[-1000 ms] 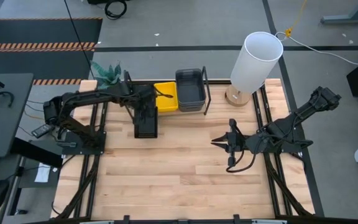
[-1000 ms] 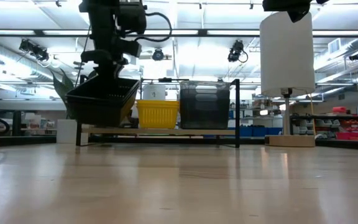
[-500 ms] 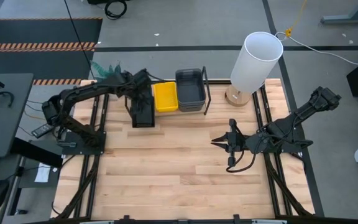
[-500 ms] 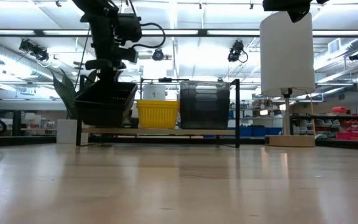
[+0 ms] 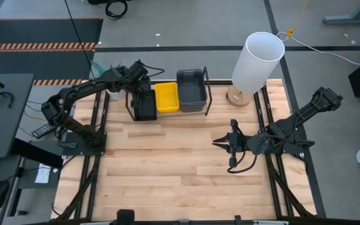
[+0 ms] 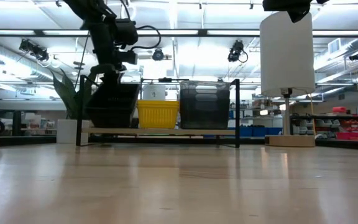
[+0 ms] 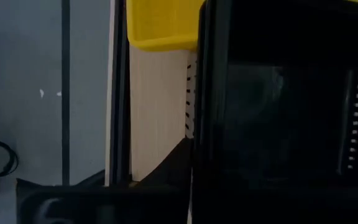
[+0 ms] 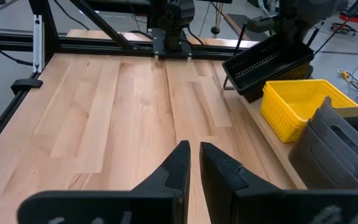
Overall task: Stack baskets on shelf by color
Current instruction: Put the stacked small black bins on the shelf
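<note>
A black perforated basket [image 5: 145, 107] [image 6: 113, 106] hangs from my left gripper [image 5: 139, 89] at the shelf's left end, beside the yellow baskets [image 5: 166, 97] [image 6: 157, 114] and the dark grey baskets [image 5: 191, 90] [image 6: 204, 104]. Both of those stand by their bottoms on the shelf board [image 6: 166, 131]. In the left wrist view the black basket [image 7: 278, 124] fills most of the picture, with a yellow basket [image 7: 160, 25] beyond it. My right gripper [image 5: 220, 142] [image 8: 194, 149] waits shut over the table's right half. My left gripper is shut on the black basket's rim near its far end [image 8: 291, 43], coming from above and pointing down. The gripper itself hides the fingers' place on the rim. The basket hangs tilted, its near end [image 8: 244, 87] lower, close over the shelf board; whether it touches, I cannot tell.
A tall white cylinder lamp [image 5: 258, 59] on a wooden base stands right of the shelf's black end loop [image 5: 206, 94]. A green plant [image 6: 67, 93] stands left of the shelf. The wooden tabletop [image 5: 167, 162] spreads between the arms.
My left gripper has carried the black basket from over the table toward the far edge and slightly down. The basket now sits at the shelf's left end beside the yellow baskets. The gripper has stayed shut on it.
</note>
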Robot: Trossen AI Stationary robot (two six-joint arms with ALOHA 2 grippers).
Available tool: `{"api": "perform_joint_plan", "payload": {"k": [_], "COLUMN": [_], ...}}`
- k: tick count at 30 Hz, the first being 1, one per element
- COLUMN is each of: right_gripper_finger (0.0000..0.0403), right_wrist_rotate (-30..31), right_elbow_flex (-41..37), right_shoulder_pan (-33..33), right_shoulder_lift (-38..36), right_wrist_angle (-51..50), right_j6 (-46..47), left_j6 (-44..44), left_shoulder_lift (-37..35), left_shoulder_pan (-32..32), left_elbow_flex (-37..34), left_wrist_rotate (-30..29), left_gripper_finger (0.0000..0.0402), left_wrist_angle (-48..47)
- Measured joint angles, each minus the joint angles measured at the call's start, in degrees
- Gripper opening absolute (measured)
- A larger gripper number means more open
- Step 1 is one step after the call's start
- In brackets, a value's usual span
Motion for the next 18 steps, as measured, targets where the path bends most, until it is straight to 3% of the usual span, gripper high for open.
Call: {"api": "perform_joint_plan", "payload": {"k": [8, 18], "right_gripper_finger": [0.004, 0.004], "right_wrist_rotate": [-0.01, -0.01], "right_elbow_flex": [0.0, 0.0], "right_shoulder_pan": [0.0, 0.0], "right_shoulder_lift": [0.0, 0.0], "right_wrist_angle": [0.0, -0.01], "right_j6": [-0.07, -0.17], "left_j6": [0.28, 0.06], "left_shoulder_lift": [0.11, 0.11], "left_shoulder_pan": [1.0, 0.97], "left_elbow_flex": [-0.33, -0.35], "left_wrist_rotate": [-1.52, -2.24], "left_gripper_finger": [0.003, 0.0164], "left_wrist_angle": [0.7, 2.1]}}
